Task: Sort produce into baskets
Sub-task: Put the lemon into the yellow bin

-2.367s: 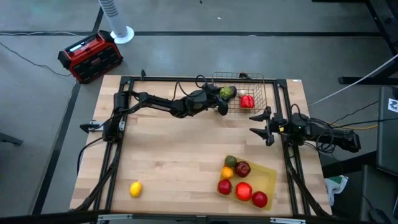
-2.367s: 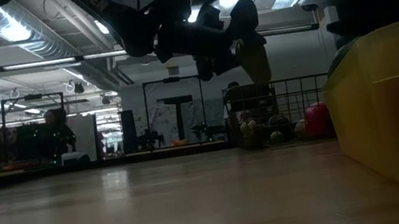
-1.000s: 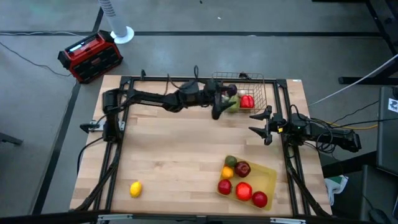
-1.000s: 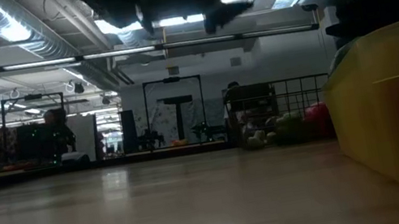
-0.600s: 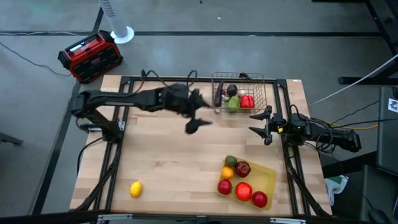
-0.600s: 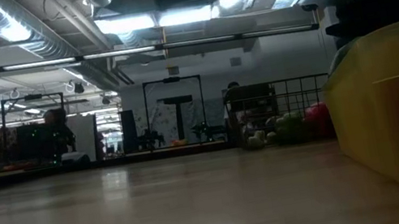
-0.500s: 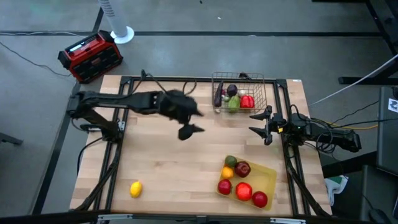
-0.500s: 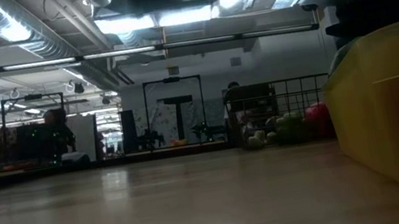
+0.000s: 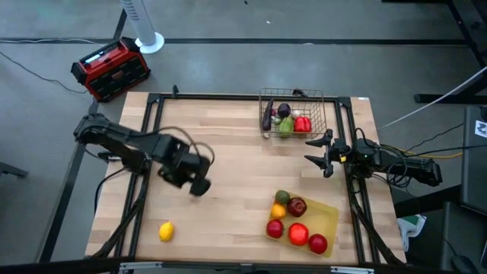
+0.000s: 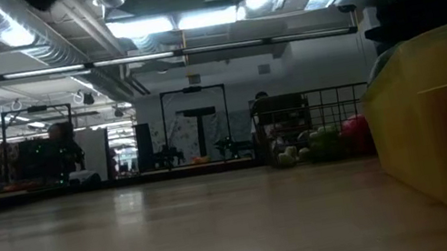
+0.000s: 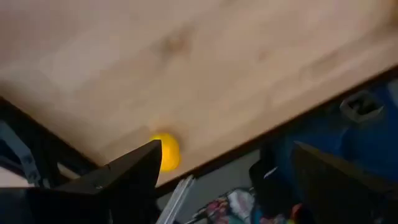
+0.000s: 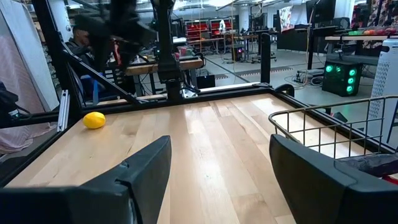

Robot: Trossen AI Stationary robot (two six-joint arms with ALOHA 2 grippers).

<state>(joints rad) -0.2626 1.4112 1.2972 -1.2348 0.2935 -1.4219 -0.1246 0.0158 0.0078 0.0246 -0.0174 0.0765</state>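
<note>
Behind left hand [image 9: 199, 185] finger in wrist view, lemon [image 11: 168, 153] half hidden

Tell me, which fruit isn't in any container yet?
The lemon, alone on bare wood at the table's near left corner; everything else sits in the wire basket or yellow tray.

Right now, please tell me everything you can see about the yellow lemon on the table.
The lemon is a small, smooth, bright yellow toy fruit, oval in shape. It lies alone on the bare wooden table near the front left corner, far from the wire basket and the yellow tray. Nothing touches it but the wood. The left gripper hangs above the table, apart from it, fingers open.
</note>
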